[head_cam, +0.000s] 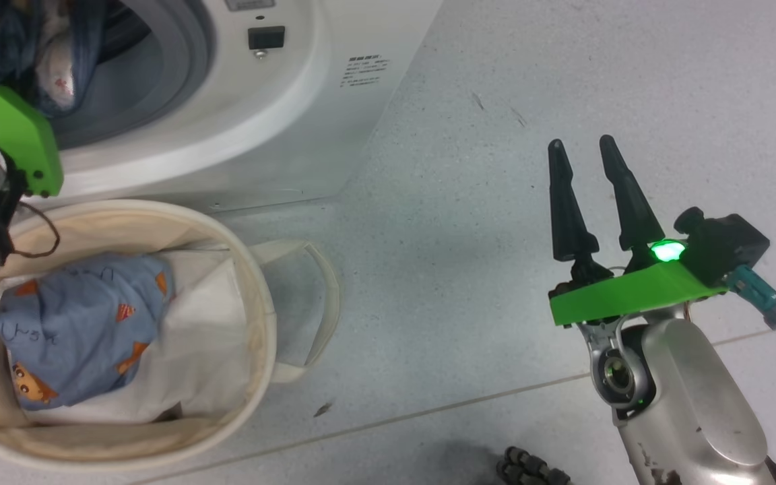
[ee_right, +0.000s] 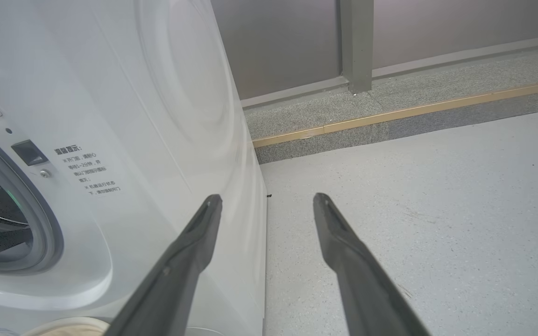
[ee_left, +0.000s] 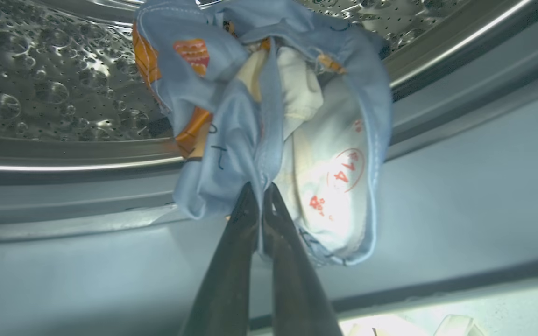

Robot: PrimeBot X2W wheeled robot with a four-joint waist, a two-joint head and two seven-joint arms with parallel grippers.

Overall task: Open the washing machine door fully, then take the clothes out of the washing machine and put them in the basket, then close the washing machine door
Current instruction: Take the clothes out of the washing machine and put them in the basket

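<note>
Unloading is partway done: a bear-printed garment (head_cam: 78,330) lies in the cream canvas basket (head_cam: 125,214), just before the washing machine (head_cam: 280,121). Your left claw (ee_left: 259,192) is clenched on the clothes (ee_left: 259,93), soft crumpled blue-and-cream cloth, at the machine's mouth before its dimpled steel drum (ee_left: 40,70). Your right claw (head_cam: 581,145) hangs released off to the machine's side. Closing up is left.

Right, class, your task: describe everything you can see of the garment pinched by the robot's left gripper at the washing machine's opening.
The garment is a crumpled bundle of soft, thin cloth: light blue outside with orange-brown printed patches, and a cream inner part carrying red marks, one a ringed stamp. The left gripper, shut, pinches a blue fold near the bundle's lower middle. It sits in front of the steel drum, over the grey gasket; contact with either cannot be told.
</note>
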